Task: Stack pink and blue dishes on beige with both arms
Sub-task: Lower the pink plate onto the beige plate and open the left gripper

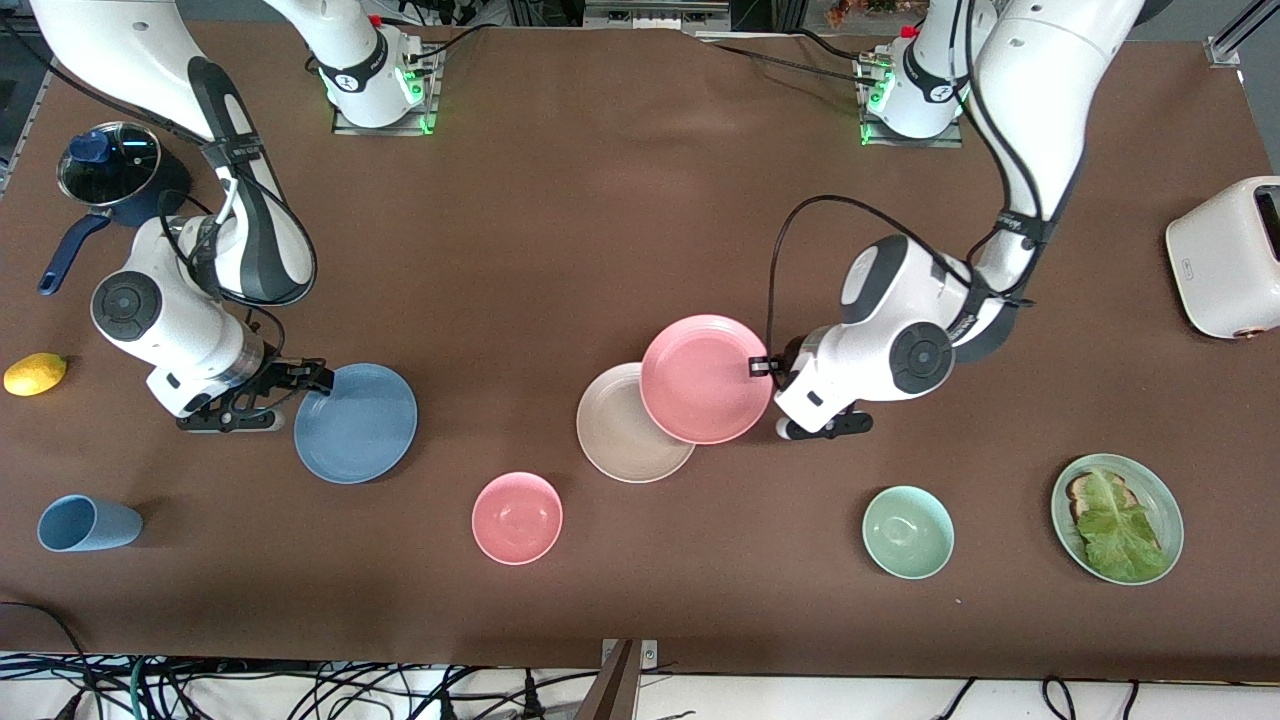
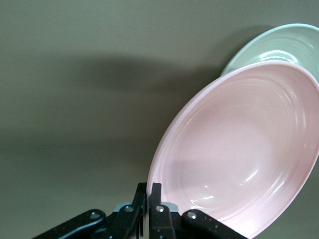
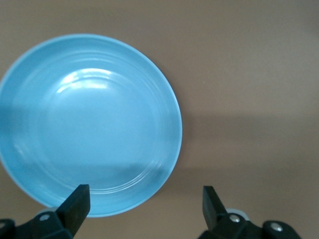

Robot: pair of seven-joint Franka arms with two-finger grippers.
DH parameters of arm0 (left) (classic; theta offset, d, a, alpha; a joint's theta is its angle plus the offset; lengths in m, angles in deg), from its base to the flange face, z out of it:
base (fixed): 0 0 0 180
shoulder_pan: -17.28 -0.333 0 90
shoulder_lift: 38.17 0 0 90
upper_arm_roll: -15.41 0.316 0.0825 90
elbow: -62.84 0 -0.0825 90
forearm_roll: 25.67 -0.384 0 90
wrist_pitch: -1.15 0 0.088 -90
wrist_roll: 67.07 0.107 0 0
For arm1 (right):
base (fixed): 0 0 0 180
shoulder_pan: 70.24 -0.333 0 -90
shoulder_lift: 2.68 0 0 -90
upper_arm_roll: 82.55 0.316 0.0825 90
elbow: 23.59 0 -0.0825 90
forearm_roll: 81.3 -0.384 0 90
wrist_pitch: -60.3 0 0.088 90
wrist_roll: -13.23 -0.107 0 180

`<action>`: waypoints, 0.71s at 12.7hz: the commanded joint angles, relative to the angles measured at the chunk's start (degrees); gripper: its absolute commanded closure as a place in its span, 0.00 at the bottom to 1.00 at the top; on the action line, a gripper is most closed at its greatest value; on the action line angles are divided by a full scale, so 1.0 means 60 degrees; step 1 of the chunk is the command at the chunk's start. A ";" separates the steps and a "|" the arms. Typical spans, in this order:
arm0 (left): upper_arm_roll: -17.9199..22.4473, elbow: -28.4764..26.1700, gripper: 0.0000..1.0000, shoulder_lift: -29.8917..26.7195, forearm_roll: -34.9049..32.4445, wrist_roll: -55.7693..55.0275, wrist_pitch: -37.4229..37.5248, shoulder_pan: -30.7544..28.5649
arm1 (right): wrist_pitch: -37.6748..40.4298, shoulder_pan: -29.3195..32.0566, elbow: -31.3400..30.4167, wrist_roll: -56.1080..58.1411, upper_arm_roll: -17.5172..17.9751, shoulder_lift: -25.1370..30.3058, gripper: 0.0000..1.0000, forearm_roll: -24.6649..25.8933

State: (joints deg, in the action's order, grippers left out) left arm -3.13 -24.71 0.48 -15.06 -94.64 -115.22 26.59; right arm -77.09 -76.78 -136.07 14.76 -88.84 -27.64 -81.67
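My left gripper is shut on the rim of the pink plate and holds it tilted in the air. The plate hangs partly over the beige plate, which lies flat on the table. In the left wrist view the fingers pinch the pink plate's edge, with the beige plate under it. The blue plate lies toward the right arm's end of the table. My right gripper is open at its rim. In the right wrist view the open gripper has one finger over the blue plate.
A pink bowl and a green bowl sit nearer the front camera. A pale-green plate carries lettuce and toast. Also on the table are a light-blue cup, a lemon, a pot and a toaster.
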 commanded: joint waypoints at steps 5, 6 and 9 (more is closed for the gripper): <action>0.0584 0.0631 1.00 0.0823 0.0121 -0.1145 -0.1432 0.1524 | -0.1256 0.0488 0.0523 0.0345 0.0066 -0.1053 0.02 -0.0157; 0.0584 0.0660 1.00 0.0998 0.0121 -0.1337 -0.1783 0.1554 | -0.1299 0.0532 0.0524 0.0360 0.0066 -0.1127 0.02 -0.0157; 0.0701 0.0996 1.00 0.1336 0.0121 -0.1383 -0.2021 0.1715 | -0.1329 0.0605 0.0684 0.0331 0.0139 -0.1404 0.04 -0.0361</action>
State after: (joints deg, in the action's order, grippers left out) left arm -0.33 -22.35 6.44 -15.06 -102.44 -127.47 35.71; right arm -84.82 -73.93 -133.83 15.63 -88.86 -34.57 -81.94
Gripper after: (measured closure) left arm 0.943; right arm 0.035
